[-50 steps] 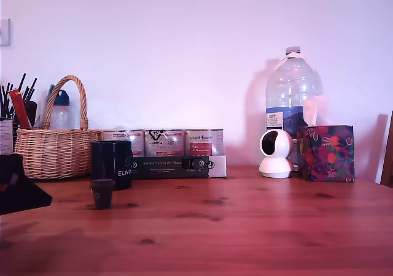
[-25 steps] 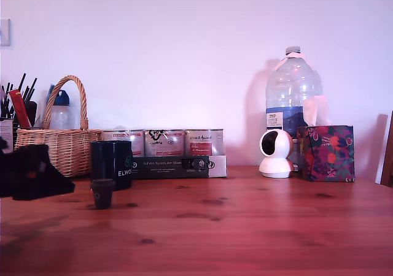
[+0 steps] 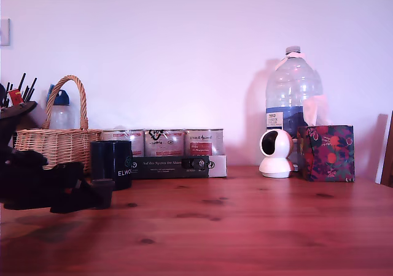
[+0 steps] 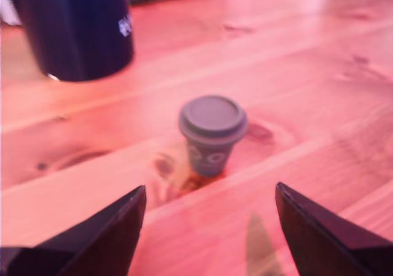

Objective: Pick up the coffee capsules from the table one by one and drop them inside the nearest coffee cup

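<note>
Up close, the wrist view shows the coffee capsule (image 4: 212,134) as a small tapered pod with a flat, wider rim, standing upright on the knotty, reddish pine table (image 4: 319,73) — apart from both dark fingertips (image 4: 107,236) of the gripper (image 4: 209,227), whose jaws stand wide. Behind it rises the glossy navy coffee cup (image 4: 77,27), lettering blurred. From the exterior view, the gripper (image 3: 83,195) seems to hide only the left edge of the capsule (image 3: 103,191); the cup (image 3: 112,164) reads "ELWO", beside a woven wicker basket (image 3: 55,147).
</note>
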